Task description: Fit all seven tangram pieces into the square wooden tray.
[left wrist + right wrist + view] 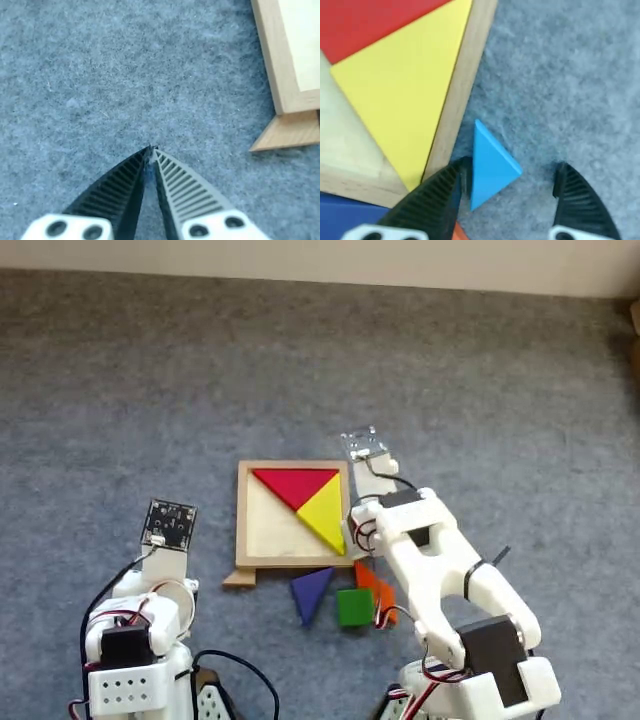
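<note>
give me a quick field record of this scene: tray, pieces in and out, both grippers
surface: grey carpet
tray: square wooden tray, partly filled
in tray: red triangle and yellow triangle, edges meeting
outside tray: dark blue triangle, green square and orange piece on the arms' side; light blue triangle beside the tray's rim
left gripper: shut, over bare carpet beside the tray
right gripper: open, light blue triangle between its fingers

My pincer (512,167) has black ribbed fingers (435,195). I see a light-blue triangle (490,167), red triangle (380,25), yellow triangle (405,95), pale wooden tray (465,85), fuzzy grey carpet (570,75).
</note>
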